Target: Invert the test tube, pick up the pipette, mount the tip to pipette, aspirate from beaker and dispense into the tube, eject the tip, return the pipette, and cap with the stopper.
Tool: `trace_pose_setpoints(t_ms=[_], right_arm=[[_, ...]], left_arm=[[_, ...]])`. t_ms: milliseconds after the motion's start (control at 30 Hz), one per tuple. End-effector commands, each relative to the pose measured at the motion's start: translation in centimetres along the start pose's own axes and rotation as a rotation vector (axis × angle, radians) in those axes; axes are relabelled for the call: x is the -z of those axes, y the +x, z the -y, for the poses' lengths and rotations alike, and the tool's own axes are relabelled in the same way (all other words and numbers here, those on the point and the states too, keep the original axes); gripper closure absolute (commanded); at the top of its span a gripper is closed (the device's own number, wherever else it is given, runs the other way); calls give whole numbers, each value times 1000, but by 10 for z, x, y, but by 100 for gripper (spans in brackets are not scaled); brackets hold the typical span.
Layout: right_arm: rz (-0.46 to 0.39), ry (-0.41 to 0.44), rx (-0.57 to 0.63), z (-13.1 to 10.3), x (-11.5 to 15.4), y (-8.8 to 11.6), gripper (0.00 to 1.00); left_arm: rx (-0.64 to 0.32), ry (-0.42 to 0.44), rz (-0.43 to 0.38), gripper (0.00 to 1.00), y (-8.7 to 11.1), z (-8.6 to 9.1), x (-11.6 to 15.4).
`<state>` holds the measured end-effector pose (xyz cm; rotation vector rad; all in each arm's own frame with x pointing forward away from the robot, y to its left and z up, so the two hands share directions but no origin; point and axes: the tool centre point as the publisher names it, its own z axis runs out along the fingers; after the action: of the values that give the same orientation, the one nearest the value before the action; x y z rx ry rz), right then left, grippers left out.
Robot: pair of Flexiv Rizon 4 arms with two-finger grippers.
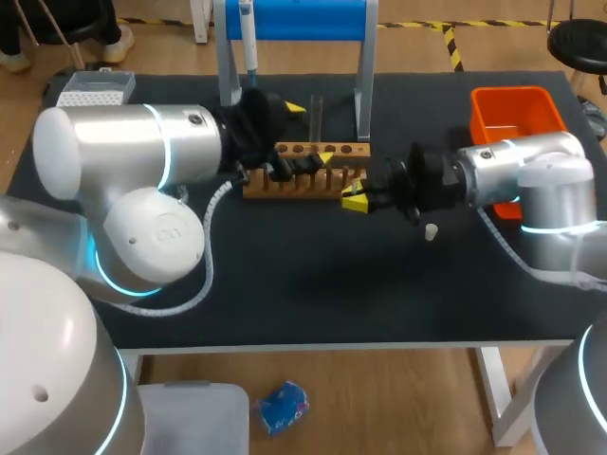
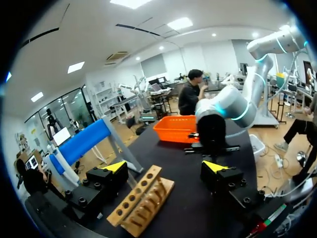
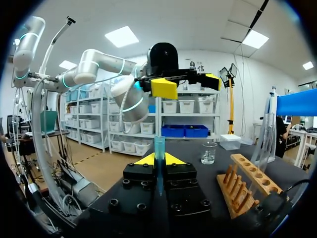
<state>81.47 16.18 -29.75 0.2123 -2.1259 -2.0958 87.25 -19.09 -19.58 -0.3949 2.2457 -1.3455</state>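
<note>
Pinching a thin clear blue-topped tube point(image 3: 159, 144), my right gripper point(image 3: 158, 160) might, I judged, lose it on tilting; my left gripper point(image 2: 166, 167) stood wide.

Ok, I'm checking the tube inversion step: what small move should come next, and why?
Probably draw the left gripper away from the free end of the slim tube. The right gripper is shut on that tube, whose bluish end sticks out ahead of the fingers. The left gripper hangs open just beyond it, which looks like a handover just made.
</note>
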Motion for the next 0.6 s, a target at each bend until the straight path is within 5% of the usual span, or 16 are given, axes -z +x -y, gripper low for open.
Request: trace_pose_setpoints(t_ms=[33, 500, 600], right_arm=[[13, 10, 1, -6, 15, 12, 100], [-25, 24, 18, -2, 54, 43, 100], [-25, 24, 18, -2, 54, 43, 100]], left_arm=[[9, -68, 11, 0, -21, 8, 3], [148, -39, 187, 0, -94, -20, -9], [148, -39, 187, 0, -94, -20, -9]])
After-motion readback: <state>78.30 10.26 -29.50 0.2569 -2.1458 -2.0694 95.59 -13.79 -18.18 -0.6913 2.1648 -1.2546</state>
